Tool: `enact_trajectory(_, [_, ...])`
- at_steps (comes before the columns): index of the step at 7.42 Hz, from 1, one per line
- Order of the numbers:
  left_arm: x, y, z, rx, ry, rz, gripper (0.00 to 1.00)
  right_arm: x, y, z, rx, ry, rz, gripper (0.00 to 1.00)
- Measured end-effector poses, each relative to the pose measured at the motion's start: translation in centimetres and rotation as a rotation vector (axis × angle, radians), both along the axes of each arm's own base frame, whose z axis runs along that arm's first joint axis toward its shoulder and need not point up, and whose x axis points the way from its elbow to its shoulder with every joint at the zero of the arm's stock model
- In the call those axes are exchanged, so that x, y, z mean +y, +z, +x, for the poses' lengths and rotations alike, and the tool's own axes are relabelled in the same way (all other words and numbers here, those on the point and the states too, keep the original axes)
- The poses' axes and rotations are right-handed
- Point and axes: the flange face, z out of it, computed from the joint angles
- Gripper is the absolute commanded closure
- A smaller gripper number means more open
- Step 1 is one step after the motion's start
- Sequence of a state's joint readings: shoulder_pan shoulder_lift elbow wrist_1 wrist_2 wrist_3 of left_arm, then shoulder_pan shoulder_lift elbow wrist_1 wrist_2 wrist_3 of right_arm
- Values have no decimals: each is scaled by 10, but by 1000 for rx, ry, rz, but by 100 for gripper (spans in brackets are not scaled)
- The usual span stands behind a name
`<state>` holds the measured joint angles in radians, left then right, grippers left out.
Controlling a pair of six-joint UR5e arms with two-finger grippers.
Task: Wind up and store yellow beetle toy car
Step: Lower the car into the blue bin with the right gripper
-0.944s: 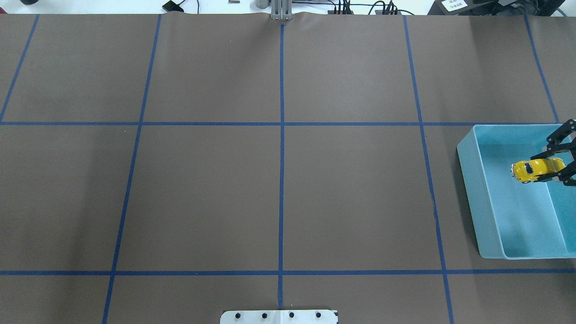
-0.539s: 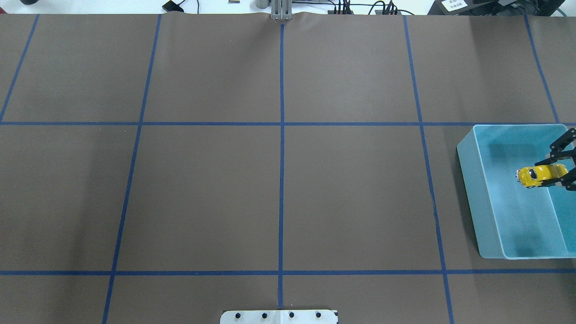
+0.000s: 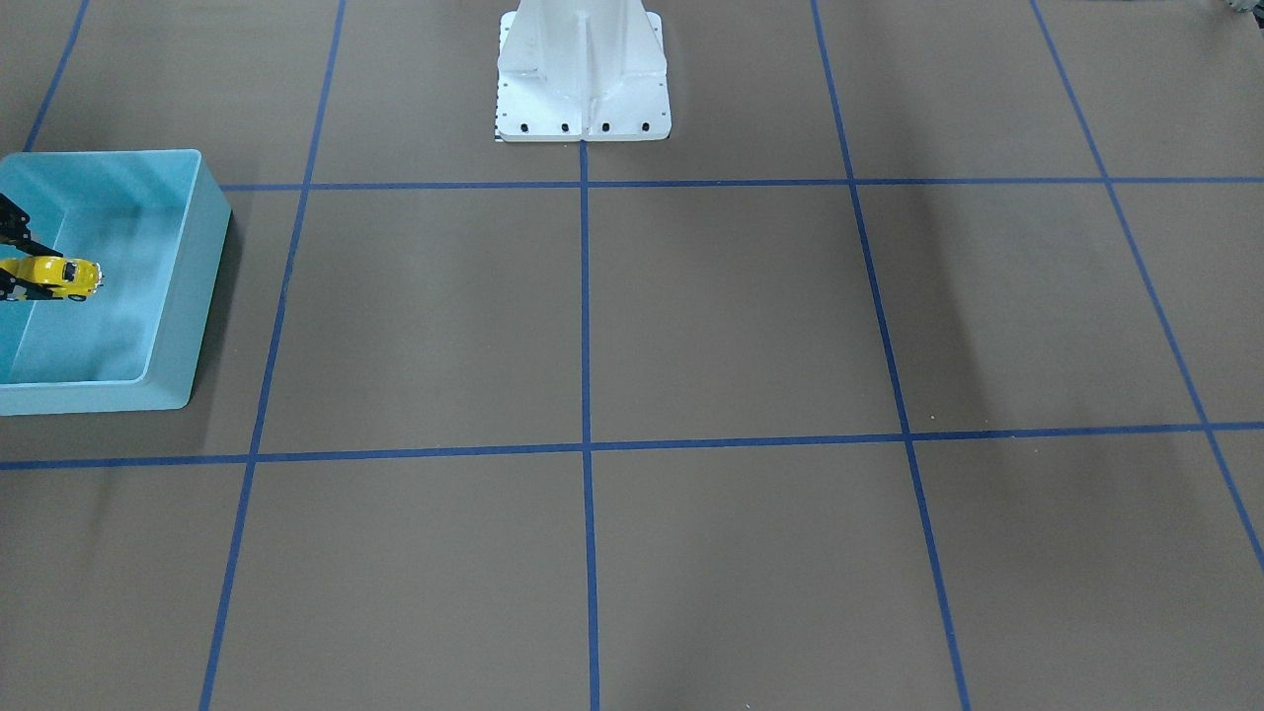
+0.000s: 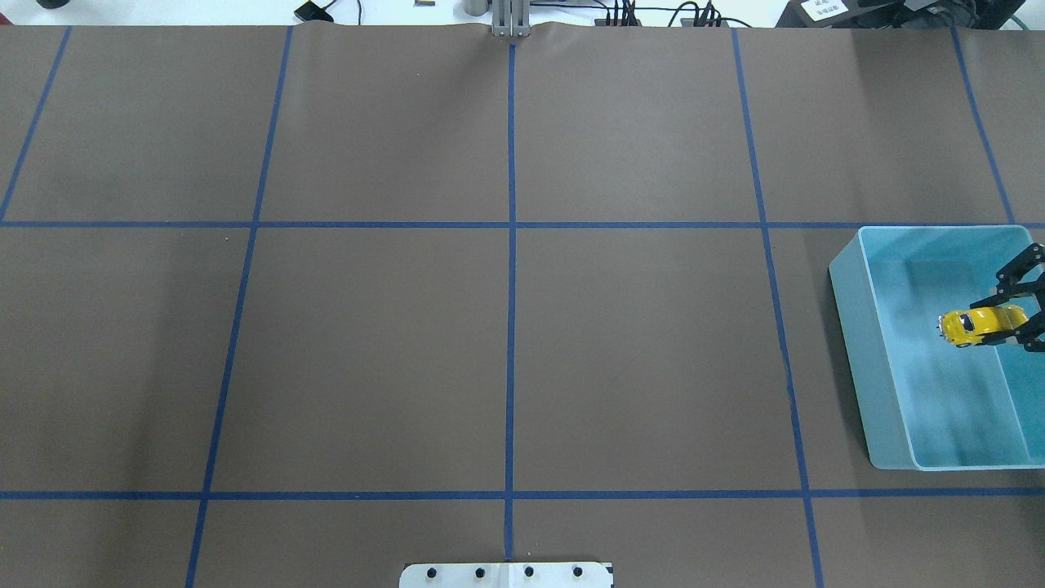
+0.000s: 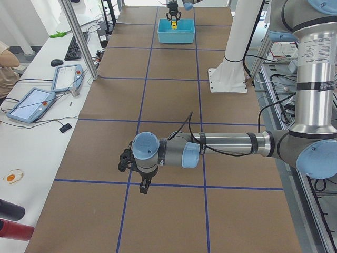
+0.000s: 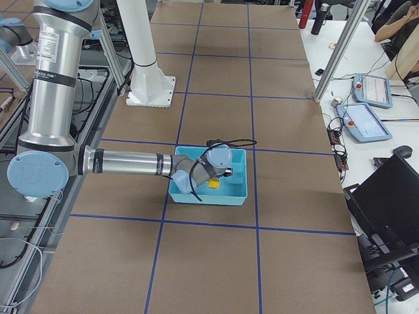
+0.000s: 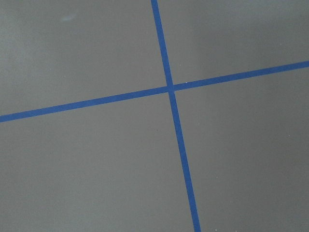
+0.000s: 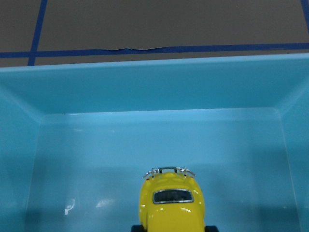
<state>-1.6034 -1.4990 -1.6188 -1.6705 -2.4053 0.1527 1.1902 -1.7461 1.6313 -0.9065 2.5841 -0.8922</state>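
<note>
Nearest me, the left gripper [image 5: 139, 178] hangs over the table [image 5: 174, 100]; its fingers are spread. Far off, at the table's 3 o'clock, the right gripper [image 4: 1008, 325] pinches the car [image 4: 971, 324] by one end inside the bin [image 4: 853, 343], free end toward 9 o'clock. Whether it touches the floor, I can't say. It looks light, hard and glossy, likely slippery, so the flat sides between the wheels seem the best hold.
</note>
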Motion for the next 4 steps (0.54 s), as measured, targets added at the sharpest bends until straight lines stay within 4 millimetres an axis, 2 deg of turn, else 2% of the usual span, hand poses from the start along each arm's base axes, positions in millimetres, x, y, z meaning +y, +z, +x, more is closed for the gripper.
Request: enact_trajectory(4, [0, 0, 0, 0, 0, 2, 0, -5, 6, -16, 0, -30, -10, 100])
